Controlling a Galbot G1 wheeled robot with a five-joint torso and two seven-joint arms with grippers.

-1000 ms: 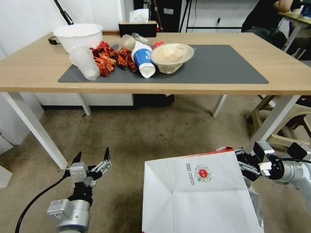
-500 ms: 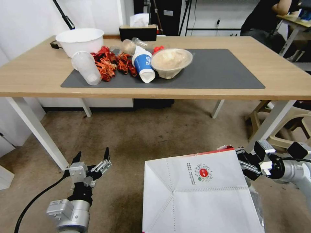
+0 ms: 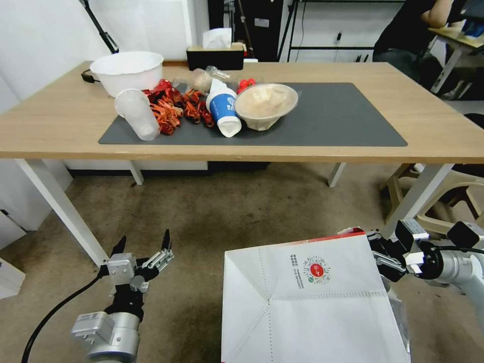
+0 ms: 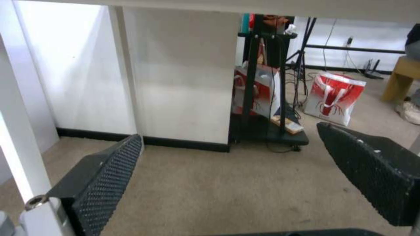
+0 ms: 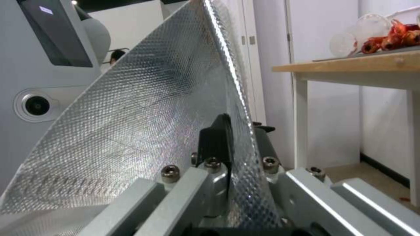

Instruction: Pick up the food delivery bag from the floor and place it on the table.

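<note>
My right gripper [image 3: 377, 254] was clamped on the rim of the large white boxy paper food delivery bag [image 3: 307, 302], at its upper right corner beside the red side panel. In the right wrist view my two black fingers [image 5: 217, 139] were pinched together on a sheet of the bag's silver foil lining [image 5: 144, 124], one finger on each face of the sheet. The bag hung low in front of me, near my own body, its white face with the small round red logo [image 3: 316, 269] turned up toward my head camera. I could not tell whether its base touched the mottled grey-brown carpet-like floor [image 3: 242, 212].

My left gripper [image 3: 142, 244] hovered low to my left, well apart from the bag, fingers spread wide with nothing between them. The left wrist view showed both textured black pads [image 4: 105, 177] apart over bare carpet.

Ahead stood the long light-wood table [image 3: 50, 126] with white legs and a dark grey mat [image 3: 343, 116]. A white bowl stood on the bare wood behind and left of the mat; on the mat's left half lay a tipped clear plastic cup [image 3: 137, 113], red crayfish shells [image 3: 174, 103], a blue-and-white bottle on its side [image 3: 222, 108] and a film-covered bowl [image 3: 265, 103].
</note>
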